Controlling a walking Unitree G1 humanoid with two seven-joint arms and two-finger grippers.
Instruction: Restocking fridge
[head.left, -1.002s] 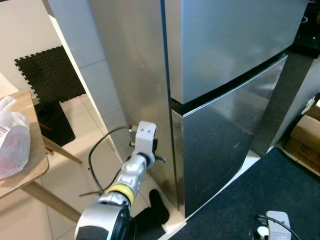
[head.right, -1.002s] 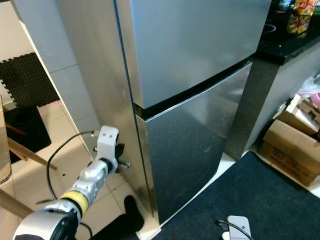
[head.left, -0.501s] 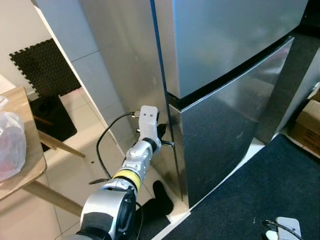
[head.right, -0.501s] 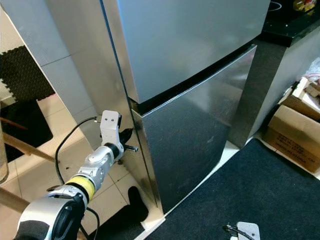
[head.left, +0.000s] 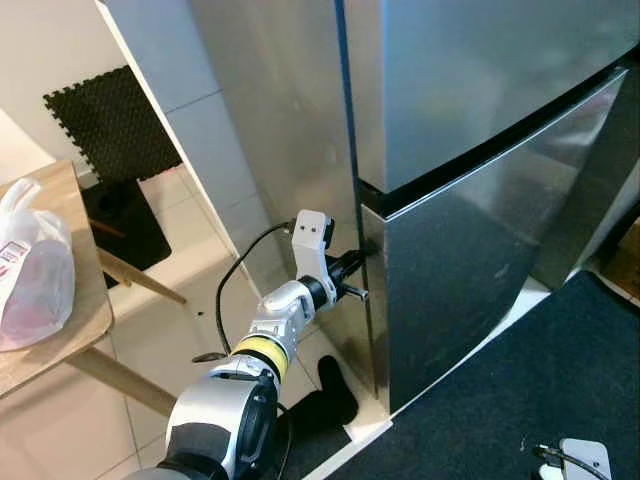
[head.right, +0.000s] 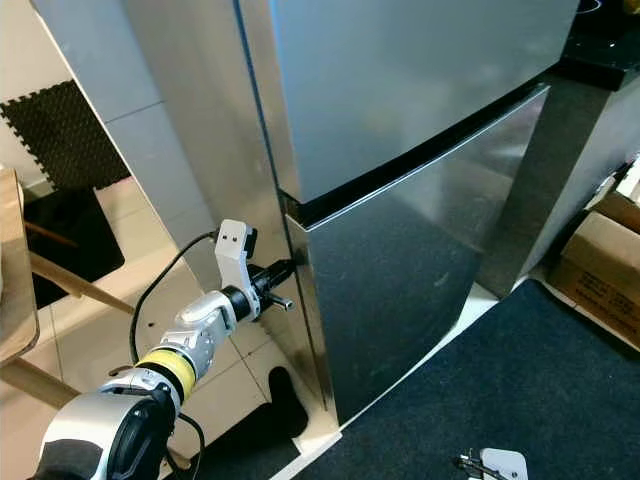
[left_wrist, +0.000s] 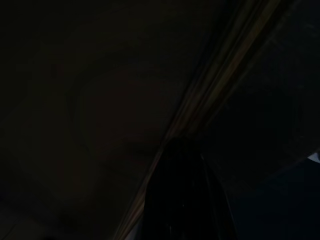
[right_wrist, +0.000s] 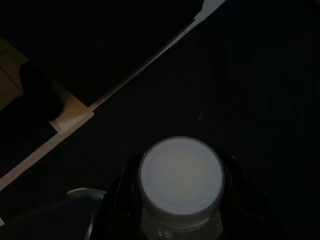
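The fridge (head.left: 480, 150) stands straight ahead of me, steel grey, both doors shut. A dark seam splits the upper door from the lower door (head.left: 470, 270).

My left hand (head.left: 350, 272) reaches to the lower door's top corner on the side facing the wall, its black fingers pressed against the vertical door edge just under the seam. I cannot tell whether these fingers are open or closed; the left wrist view is nearly black, showing one dark finger (left_wrist: 185, 195) beside a pale strip that looks like the door edge.

My right hand (right_wrist: 180, 200) is clamped on a bottle with a white cap (right_wrist: 181, 175), held low over the dark mat (head.left: 500, 400).

I judge the step in hand to be opening the lower door. To do it well, I would hook the fingertips behind the door's lip before pulling, then draw outward in an arc rather than straight back, so the fingers do not slip off the smooth steel.

Room is tight on the left. A tiled wall (head.left: 190, 110) runs close beside the fridge, and a cable (head.left: 235, 290) loops just beside my forearm. Further left, a wooden tabletop (head.left: 60, 320) carries a plastic bag (head.left: 35, 280). The mat in front offers open floor for the door's swing.
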